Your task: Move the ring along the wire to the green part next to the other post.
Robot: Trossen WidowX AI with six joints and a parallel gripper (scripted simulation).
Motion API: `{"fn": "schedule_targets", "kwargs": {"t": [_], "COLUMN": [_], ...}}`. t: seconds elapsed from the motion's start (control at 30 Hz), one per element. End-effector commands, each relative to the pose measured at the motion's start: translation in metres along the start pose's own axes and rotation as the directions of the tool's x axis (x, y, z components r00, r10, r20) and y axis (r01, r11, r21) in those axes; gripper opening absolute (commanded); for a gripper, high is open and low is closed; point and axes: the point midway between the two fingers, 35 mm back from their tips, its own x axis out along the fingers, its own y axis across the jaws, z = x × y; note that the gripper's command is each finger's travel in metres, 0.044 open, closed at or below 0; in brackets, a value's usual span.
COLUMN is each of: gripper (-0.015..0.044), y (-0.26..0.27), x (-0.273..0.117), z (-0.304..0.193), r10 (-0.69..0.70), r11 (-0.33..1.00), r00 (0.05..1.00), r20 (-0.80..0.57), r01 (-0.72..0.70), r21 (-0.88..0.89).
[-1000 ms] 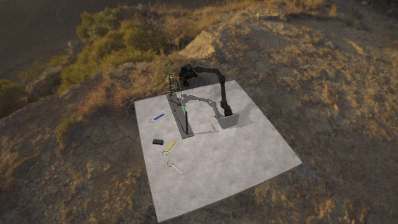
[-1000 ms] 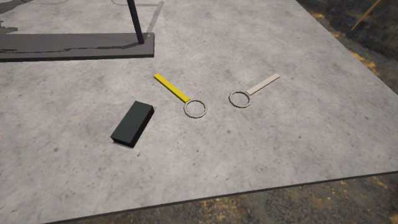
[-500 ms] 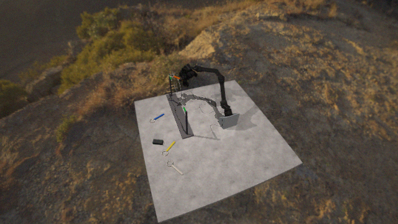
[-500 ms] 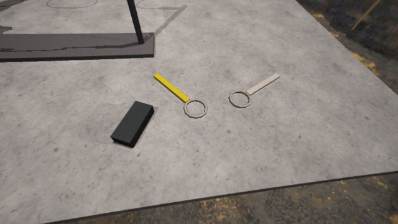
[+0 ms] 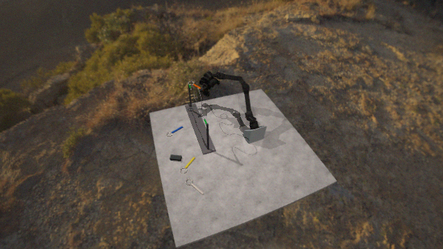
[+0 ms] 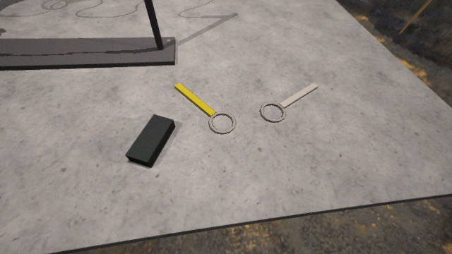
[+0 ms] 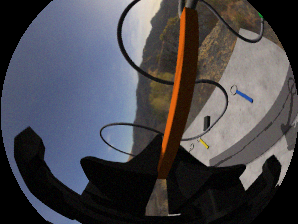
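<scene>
My gripper (image 5: 201, 88) (image 7: 162, 139) is shut on the orange handle (image 5: 196, 86) (image 7: 183, 75). The ring (image 5: 191, 83) is at the handle's far end, high by the far post (image 5: 190, 97); in the wrist view only its edge shows at the top. The curvy wire (image 7: 120, 32) passes there, but its path through the ring is too small or cut off to tell. A green part (image 5: 190, 86) tops the far post. A green part (image 7: 261, 16) shows in the wrist view, with grey wire between it and the ring. The other green part (image 5: 205, 122) tops the near post (image 5: 208, 136) (image 6: 154, 25).
The posts stand on a dark base (image 5: 212, 151) (image 6: 169, 58). On the slab lie a blue-handled ring (image 5: 177, 130) (image 7: 244, 95), a yellow-handled ring (image 5: 190, 162) (image 6: 194, 99), a pale-handled ring (image 5: 197, 188) (image 6: 299, 95) and a black block (image 5: 176, 158) (image 6: 150, 139).
</scene>
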Motion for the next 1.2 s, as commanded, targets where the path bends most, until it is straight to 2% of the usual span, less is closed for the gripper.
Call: {"fn": "schedule_targets", "kwargs": {"t": [0.0,0.57,1.17], "gripper": [-0.015,-0.015,-0.015], "y": [-0.002,-0.02,-0.043], "x": [-0.002,-0.003,-0.01], "z": [0.002,0.005,0.017], "r10": [-0.033,-0.171,-0.339], "r11": [0.997,0.939,0.735], "r00": [0.999,0.985,0.933], "r20": [0.006,0.032,0.124], "r01": [0.034,0.173,0.345], "r21": [-0.068,-0.299,-0.583]}}
